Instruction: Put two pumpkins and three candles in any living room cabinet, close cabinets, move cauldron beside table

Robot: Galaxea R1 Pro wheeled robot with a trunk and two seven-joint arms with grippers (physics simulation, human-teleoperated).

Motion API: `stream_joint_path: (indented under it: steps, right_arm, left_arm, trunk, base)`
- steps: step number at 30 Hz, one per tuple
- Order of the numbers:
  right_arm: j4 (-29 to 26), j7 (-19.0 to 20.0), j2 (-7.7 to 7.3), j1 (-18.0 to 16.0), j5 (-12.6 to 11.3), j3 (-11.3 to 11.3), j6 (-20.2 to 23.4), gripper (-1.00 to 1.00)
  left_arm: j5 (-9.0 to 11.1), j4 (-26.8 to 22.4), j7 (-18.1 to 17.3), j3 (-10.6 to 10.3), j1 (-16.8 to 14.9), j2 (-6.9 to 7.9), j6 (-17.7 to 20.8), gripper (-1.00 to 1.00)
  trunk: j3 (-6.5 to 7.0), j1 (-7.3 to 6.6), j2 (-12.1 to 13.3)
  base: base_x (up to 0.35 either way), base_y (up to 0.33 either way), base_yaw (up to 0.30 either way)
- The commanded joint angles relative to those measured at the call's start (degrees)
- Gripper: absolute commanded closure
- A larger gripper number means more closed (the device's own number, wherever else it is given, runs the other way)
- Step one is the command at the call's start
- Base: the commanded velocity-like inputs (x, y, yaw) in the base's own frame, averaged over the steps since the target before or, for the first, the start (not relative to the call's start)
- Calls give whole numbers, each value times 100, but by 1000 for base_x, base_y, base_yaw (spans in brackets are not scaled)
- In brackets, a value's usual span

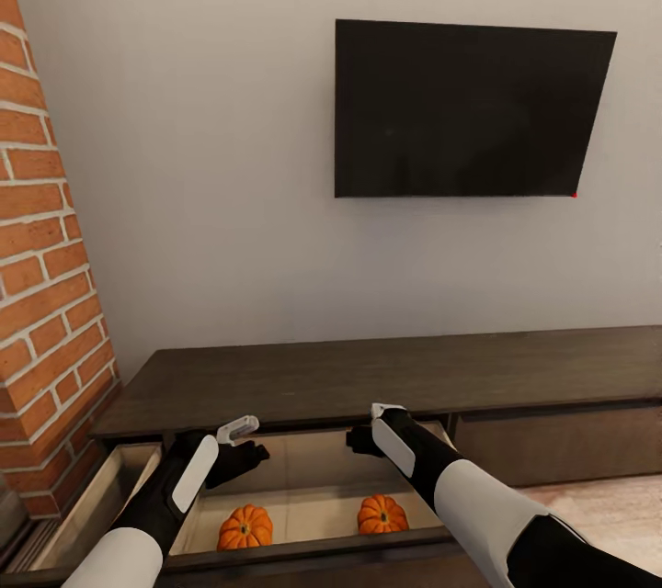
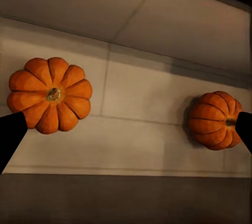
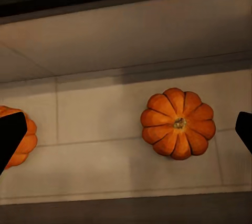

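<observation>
Open cabinet drawer [image 1: 313,556], 2 pumpkins [image 1: 245,527] [image 1: 382,514], arms hovering above

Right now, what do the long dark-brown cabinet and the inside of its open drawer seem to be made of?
The long dark-brown cabinet looks like matte stained wood: faint grain streaks show on its top. The open drawer's pale beige inner floor, where two round ribbed orange pumpkins lie, looks like smooth light board or laminate; the render leaves that open.
</observation>
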Motion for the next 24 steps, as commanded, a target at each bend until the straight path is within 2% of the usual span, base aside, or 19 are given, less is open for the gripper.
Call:
stream_joint_path:
  steps: [1,16,24]
  right_arm:
    - [-11,-45,-5,-5,-61,47,7,-100]
    - [-24,-37,-5,-5,-62,38,-5,-100]
    - [-24,-37,-5,-5,-62,38,-6,-100]
  left_arm:
    - [59,-9,54,-9,-2,0,15,-100]
    - [59,-8,54,-12,-2,5,15,-100]
    - [59,-8,48,-9,-2,1,15,-100]
  trunk:
    - [12,-24,38]
    - [281,-353,640]
    - [424,-529,961]
  base:
    - [-11,0,0]
    - [-116,20,0]
    - [-32,6,0]
